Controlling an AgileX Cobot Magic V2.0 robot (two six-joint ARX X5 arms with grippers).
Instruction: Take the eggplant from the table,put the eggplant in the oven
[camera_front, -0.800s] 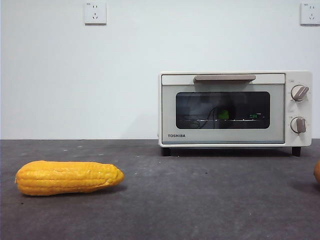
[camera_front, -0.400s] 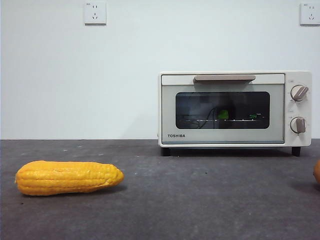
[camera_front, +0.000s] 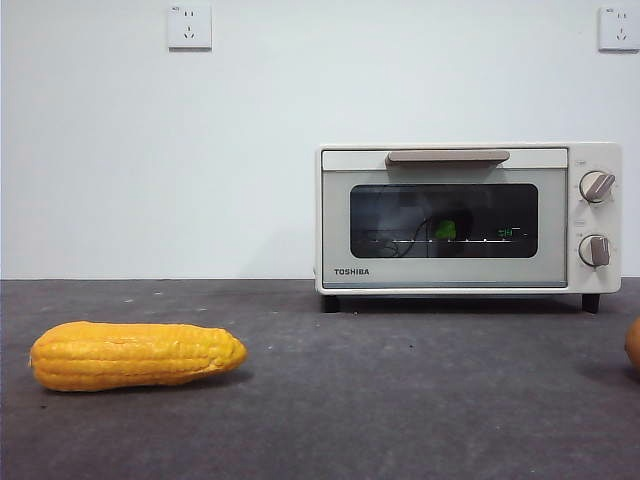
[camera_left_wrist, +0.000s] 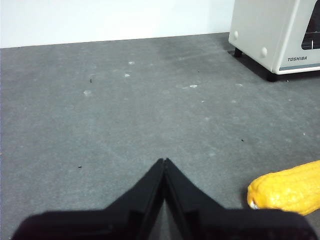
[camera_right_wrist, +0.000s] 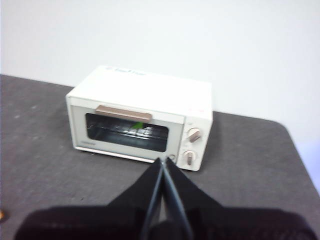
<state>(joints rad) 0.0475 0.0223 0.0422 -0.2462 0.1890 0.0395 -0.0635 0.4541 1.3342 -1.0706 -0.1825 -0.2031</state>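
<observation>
The cream-white oven (camera_front: 468, 217) stands at the back right of the table (camera_front: 400, 400) with its door shut. Behind the dark glass a green stem cap of the eggplant (camera_front: 446, 229) shows on the wire rack; its purple body is too dark to make out. The right wrist view also shows the oven (camera_right_wrist: 142, 117) and the green of the eggplant (camera_right_wrist: 139, 125) inside. My right gripper (camera_right_wrist: 163, 160) is shut and empty, well back from the oven. My left gripper (camera_left_wrist: 164, 161) is shut and empty over bare table, left of the oven (camera_left_wrist: 280, 35). Neither arm shows in the front view.
A yellow corn cob (camera_front: 135, 355) lies at the front left of the table, near my left gripper in the left wrist view (camera_left_wrist: 287, 187). An orange thing (camera_front: 634, 345) peeks in at the right edge. Two wall sockets (camera_front: 190, 25) sit on the white wall.
</observation>
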